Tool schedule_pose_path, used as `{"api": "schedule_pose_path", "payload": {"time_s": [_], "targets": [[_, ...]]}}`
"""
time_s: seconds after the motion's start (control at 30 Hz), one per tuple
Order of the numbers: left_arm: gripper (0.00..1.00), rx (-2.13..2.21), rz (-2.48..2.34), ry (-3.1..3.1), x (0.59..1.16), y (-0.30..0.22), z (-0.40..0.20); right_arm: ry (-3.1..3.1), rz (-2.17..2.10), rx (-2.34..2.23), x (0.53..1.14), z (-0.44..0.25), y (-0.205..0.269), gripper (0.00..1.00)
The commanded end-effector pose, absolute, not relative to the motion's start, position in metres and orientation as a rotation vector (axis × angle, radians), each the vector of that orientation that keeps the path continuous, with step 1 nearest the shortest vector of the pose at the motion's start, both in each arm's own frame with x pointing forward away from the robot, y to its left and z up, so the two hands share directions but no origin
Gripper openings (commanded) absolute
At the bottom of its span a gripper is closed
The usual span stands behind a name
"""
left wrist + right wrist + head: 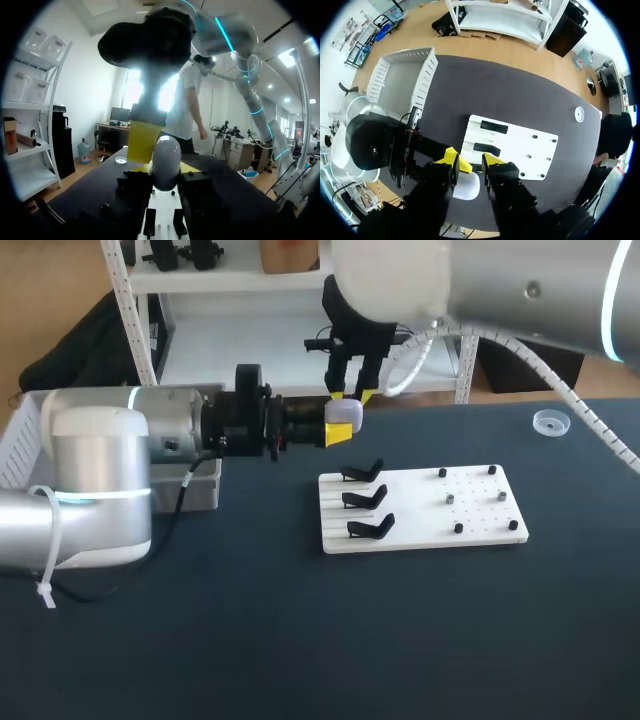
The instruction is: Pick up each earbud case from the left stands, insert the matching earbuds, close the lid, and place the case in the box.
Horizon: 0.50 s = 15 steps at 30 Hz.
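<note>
Mid-tabletop, three black stands (366,500) are carried at a white board's (480,515) left edge. Beyond its far edge, the closed earbud case (347,410) is clamped in the left gripper (340,423). The right gripper (354,396) is held narrowly parted just over it. A white slatted box (20,435) is set at the far left corner.

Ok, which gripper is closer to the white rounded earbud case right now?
Left. The left gripper is shut on the white rounded earbud case, holding it in the air. The right gripper hangs just over it, fingers open at its top.
</note>
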<state>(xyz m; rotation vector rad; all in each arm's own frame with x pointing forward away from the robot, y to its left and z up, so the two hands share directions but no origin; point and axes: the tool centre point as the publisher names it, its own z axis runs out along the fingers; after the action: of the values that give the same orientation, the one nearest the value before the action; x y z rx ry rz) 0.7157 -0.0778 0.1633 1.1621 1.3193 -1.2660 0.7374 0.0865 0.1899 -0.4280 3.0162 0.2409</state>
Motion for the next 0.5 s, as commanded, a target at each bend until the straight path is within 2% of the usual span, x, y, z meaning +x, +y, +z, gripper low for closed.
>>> {"api": "schedule_pose_path", "payload": {"time_s": [0.03,0.2,0.27,0.3,0.33,0.5], "targets": [[0.00,1.158,-1.262,1.321,0.719,-0.077,0.164,2.904,0.282,-0.358,0.718,0.203,0.073,0.29],[0.00,1.160,-1.254,1.307,0.719,-0.072,0.170,2.753,0.445,-0.218,0.705,0.233,0.054,0.35],[0.00,1.177,-1.206,1.298,0.718,-0.061,0.182,2.709,0.518,-0.211,0.695,0.237,0.050,0.47],[0.00,1.176,-1.189,1.293,0.719,-0.053,0.187,2.696,0.548,-0.210,0.690,0.237,0.049,0.96],[0.00,1.167,-1.179,1.280,0.720,-0.045,0.192,2.689,0.554,-0.204,0.686,0.236,0.048,1.00],[0.00,1.171,-1.062,1.303,0.727,0.008,0.214,2.707,0.585,-0.202,0.666,0.223,0.046,1.00]]}}
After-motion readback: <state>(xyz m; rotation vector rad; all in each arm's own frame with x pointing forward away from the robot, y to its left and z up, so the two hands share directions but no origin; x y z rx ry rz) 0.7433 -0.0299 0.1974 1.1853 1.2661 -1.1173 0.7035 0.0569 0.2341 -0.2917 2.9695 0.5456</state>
